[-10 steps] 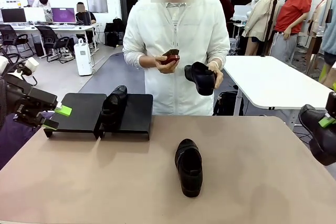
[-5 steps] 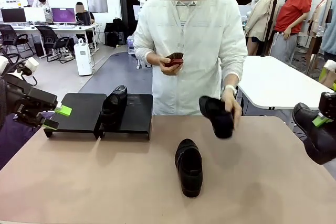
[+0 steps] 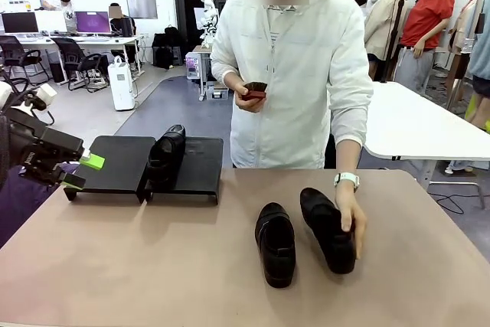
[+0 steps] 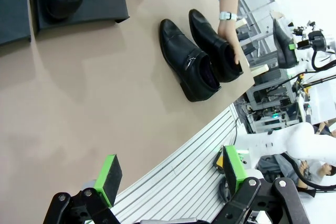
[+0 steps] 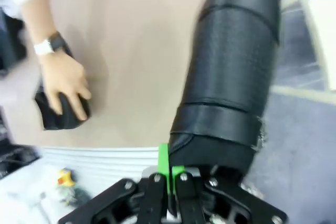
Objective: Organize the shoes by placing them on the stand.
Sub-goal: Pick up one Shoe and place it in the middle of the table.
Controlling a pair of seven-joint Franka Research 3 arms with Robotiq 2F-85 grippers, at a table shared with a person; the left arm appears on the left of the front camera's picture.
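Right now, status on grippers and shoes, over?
Left gripper open near stand. Right gripper shut on a loafer. One loafer on stand, two loafers on table; person's hand on one.

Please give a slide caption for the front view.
A hand holds a shoe beside another on the table; a third rests on the stand.

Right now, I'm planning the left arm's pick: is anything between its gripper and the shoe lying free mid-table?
Nothing visible: bare table lies between the left gripper and that shoe. The stand sits off to one side. The person's hand rests on the second shoe right beside it.
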